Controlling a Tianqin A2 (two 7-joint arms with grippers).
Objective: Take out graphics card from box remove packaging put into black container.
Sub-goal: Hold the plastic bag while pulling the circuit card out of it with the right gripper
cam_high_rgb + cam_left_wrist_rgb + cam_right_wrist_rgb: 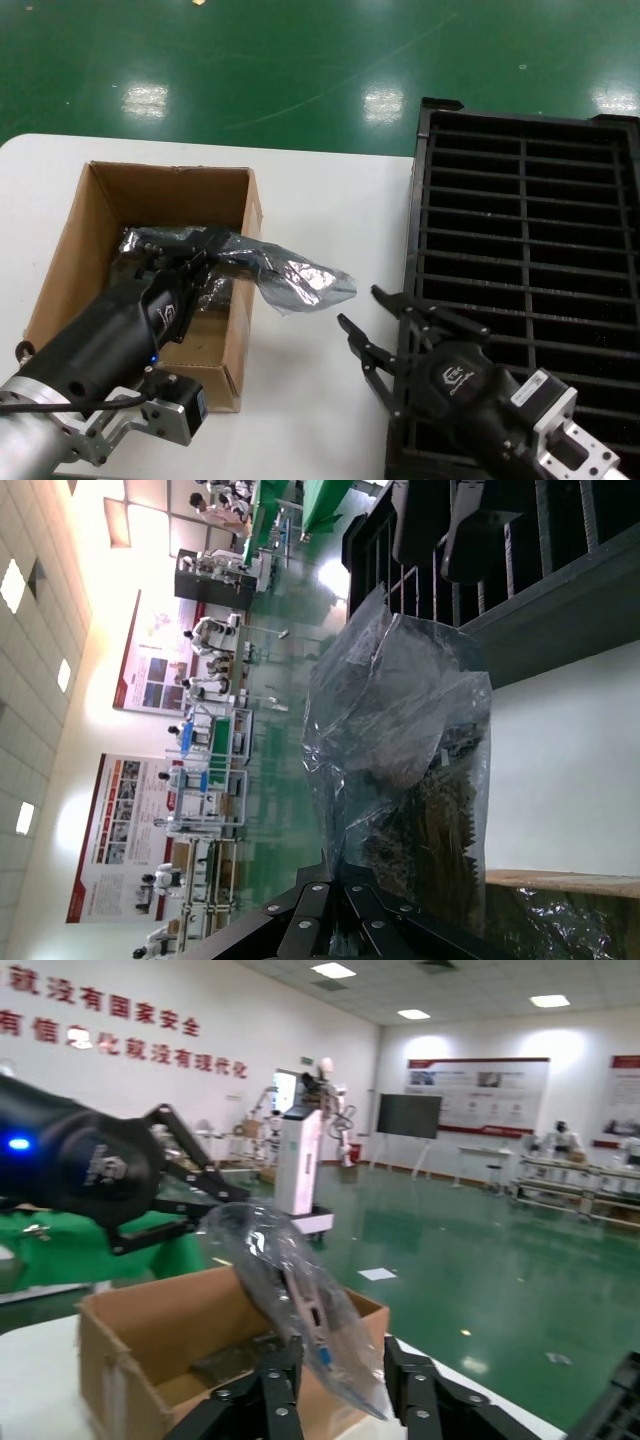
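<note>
Two steps of the job remain undone: the graphics card [312, 1320] is still sealed in the packaging [290, 275], and every narrow slot of the black container [525, 250] appears unfilled. The left claw [205, 255], reaching over the box [100, 215], is closed on one end of the bagged card, which is tilted up and out across the box's right wall, its free end hanging over the white surface [310, 410]. The right claw [375, 335] is moving near that free end with its fingers partly open and holding nothing, beside the container's near edge. The packaging is a crinkled, shiny, silvery-grey translucent film; through it the right wrist view shows a thin flat board with a metal bracket and a blue port. The box is plain brown corrugated cardboard; more crumpled silver film seems to lie inside it. The container is matte black ribbed plastic.
</note>
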